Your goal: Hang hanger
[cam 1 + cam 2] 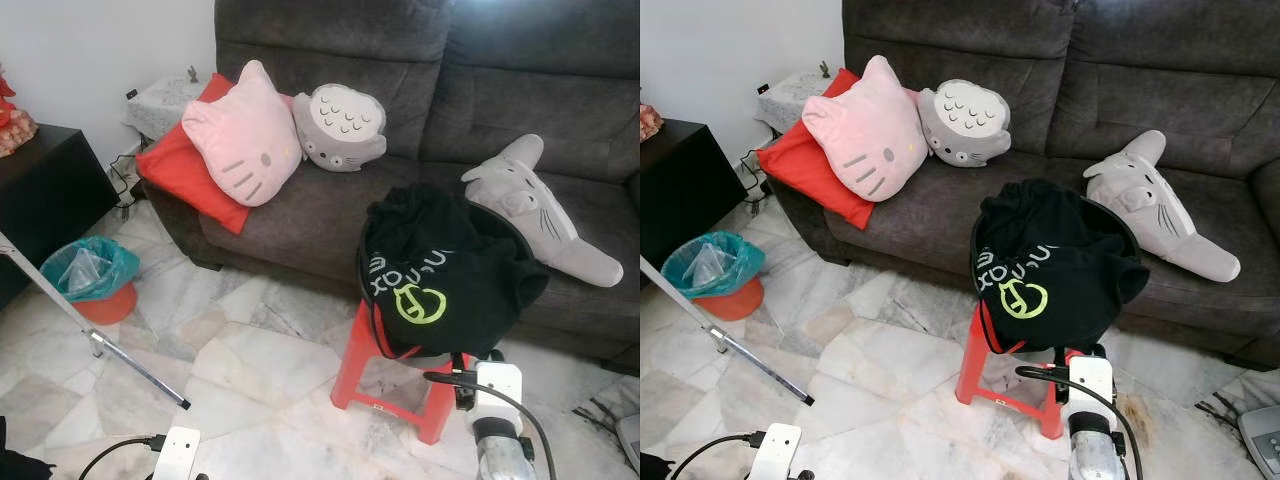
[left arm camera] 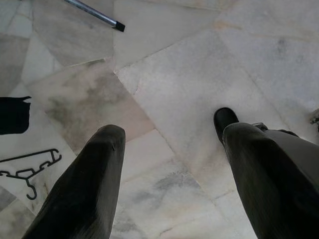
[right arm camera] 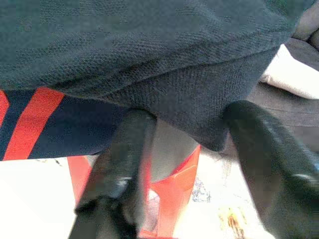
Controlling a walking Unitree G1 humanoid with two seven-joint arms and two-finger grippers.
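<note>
The right gripper [image 3: 187, 144] is positioned with its fingers spread just below the hem of the black garment [image 1: 445, 275], which is draped over a basket on the red stool [image 1: 385, 375] in front of the sofa [image 1: 420, 90]. The left gripper [image 2: 172, 169] is held over the marble floor [image 2: 199, 74], fingers likewise spread and empty. The black hanger [image 2: 29, 172] is located flat on the floor, beside the left fingers.

Glossy veined marble floor [image 1: 260, 360], with a thin black plastic-looking hanger [image 2: 27, 169] lying on it and a shiny metal pole [image 1: 95, 335] slanting down to it. Smooth red plastic stool [image 1: 390, 385] on that floor, draped with matt black knit cloth [image 1: 440, 275] (finely ribbed up close). Behind the stool, coarse grey woven sofa [image 1: 420, 90], soft plush cushions [image 1: 245, 135].
</note>
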